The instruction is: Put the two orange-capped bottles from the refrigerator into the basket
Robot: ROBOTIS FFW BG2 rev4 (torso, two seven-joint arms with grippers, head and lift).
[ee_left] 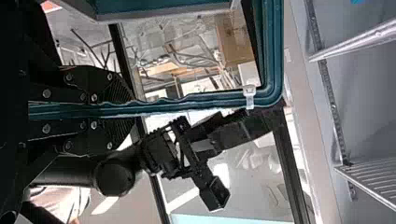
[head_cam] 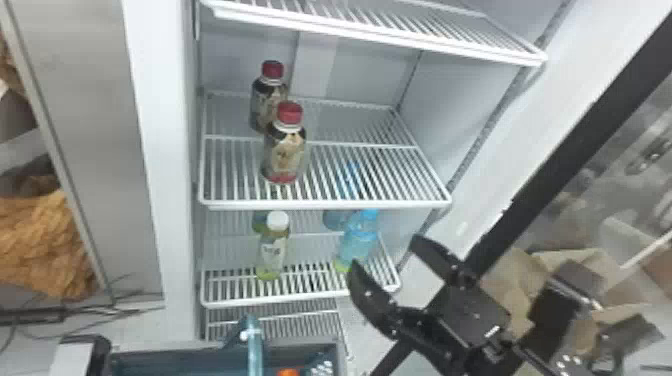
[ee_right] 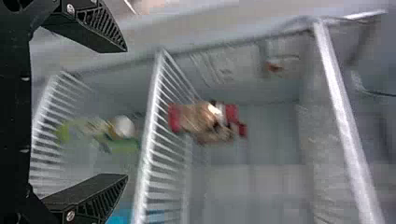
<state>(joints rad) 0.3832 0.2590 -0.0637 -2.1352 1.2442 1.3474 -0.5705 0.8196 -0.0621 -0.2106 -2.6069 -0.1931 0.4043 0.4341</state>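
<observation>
Left gripper (ee_left: 130, 110): I had its fingers closed on the basket's teal handle (head_cam: 254, 355), handle running between both pads. Right gripper (head_cam: 385, 252): open, fingers well apart, in front of the refrigerator (head_cam: 172, 150), near the right end of the lower shelf (head_cam: 310, 299) in the head view. My right wrist view looked into the refrigerator, bottles beyond the fingertips, blurry.

Task stuff: an orange cap (head_cam: 288, 372) showed low inside the basket (head_cam: 320, 346), cut by the head view's bottom edge; I couldn't tell how much bottle sat under it, or where the second one was.

Rest: the middle shelf (head_cam: 325, 204) held two dark bottles with red caps, upright, the front one (head_cam: 285, 155) partly overlapping the rear one (head_cam: 265, 100). The lower shelf had a white-capped bottle (head_cam: 273, 250), left, and a blue bottle (head_cam: 360, 237), right, others behind them, half hidden.
</observation>
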